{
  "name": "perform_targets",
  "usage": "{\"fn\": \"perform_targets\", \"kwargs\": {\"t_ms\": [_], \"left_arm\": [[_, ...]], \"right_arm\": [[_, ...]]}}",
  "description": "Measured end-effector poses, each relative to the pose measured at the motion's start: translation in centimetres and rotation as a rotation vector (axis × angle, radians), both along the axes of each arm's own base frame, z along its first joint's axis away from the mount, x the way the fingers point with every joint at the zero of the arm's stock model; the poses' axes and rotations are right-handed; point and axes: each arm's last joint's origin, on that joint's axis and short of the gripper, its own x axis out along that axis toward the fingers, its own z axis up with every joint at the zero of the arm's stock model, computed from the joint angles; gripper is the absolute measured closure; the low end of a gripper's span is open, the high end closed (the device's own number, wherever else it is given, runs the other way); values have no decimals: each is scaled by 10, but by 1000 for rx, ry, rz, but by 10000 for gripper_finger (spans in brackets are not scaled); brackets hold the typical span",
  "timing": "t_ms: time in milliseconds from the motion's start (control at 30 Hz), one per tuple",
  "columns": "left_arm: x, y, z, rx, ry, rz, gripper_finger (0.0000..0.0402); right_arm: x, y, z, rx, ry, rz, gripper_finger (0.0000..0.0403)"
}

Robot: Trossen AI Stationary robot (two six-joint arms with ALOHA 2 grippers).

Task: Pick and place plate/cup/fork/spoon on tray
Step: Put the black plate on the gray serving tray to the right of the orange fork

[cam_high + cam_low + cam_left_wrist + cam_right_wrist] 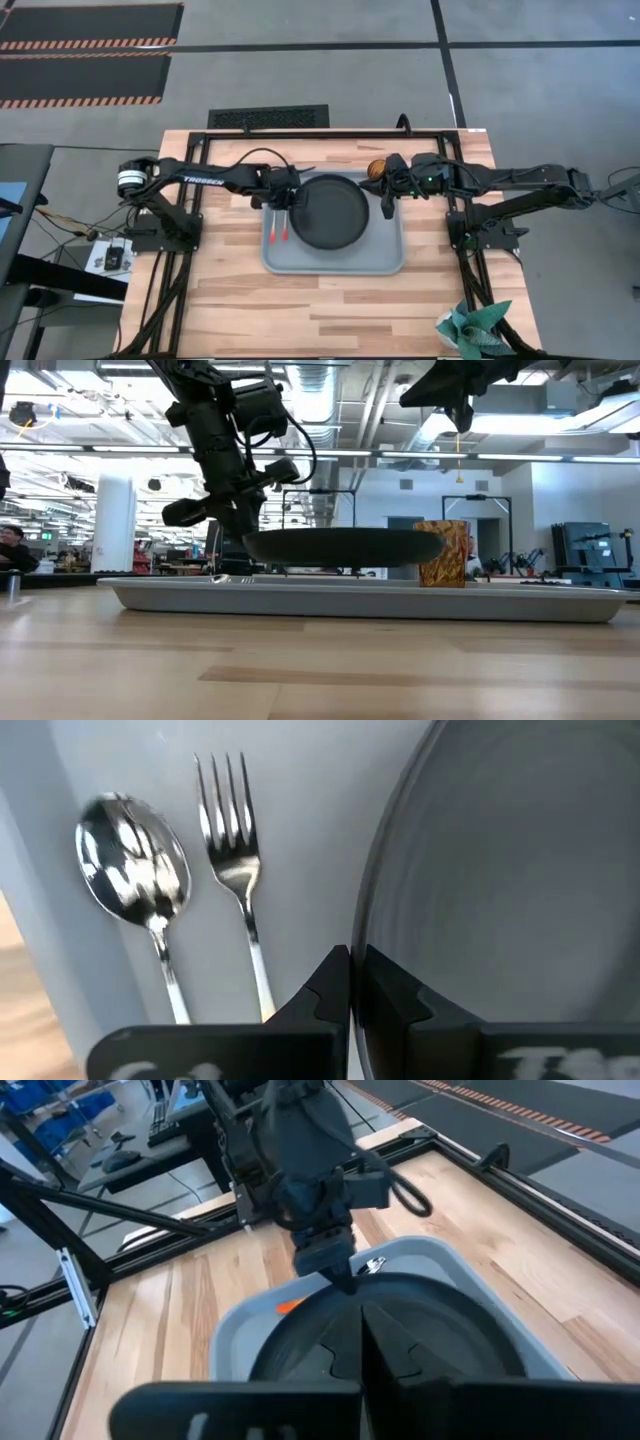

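The black plate (330,212) hangs level just above the pale blue-grey tray (340,262), and is seen edge-on in the low view (345,546). My left gripper (292,203) is shut on the plate's left rim. The spoon (135,870) and the fork (232,840) lie side by side on the tray's left part, with their orange-red handles (278,235) toward the near edge. The amber cup (377,170) stands at the tray's far right corner; I cannot tell whether it is on the tray or beside it. My right gripper (360,1330) is shut and empty, raised above the plate's right side (457,408). My left gripper pinches the plate's raised rim (362,935) on the plate's left side between its two fingers. One finger is over the rim and the other is outside it. The fingers come slanting down from the table's left. The plate stays level, a little clear of the tray floor (300,592).
A green and white object (470,332) lies at the table's near right corner. Bare wood (300,310) stretches between the tray and the near edge. A person (12,546) sits in the room far behind the table.
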Motion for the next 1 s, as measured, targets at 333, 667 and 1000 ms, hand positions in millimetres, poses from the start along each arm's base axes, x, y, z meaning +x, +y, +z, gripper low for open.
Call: {"fn": "perform_targets", "kwargs": {"t_ms": [333, 667, 1000], "left_arm": [[-3, 6, -1, 0, 19, 17, 401], [-4, 7, -2, -2, 26, 9, 401], [-1, 8, -9, -2, 40, 6, 401]], "right_arm": [[0, 0, 0, -10, 2, 4, 393], [0, 0, 0, -27, 4, 9, 393], [0, 0, 0, -50, 8, 17, 393]]}}
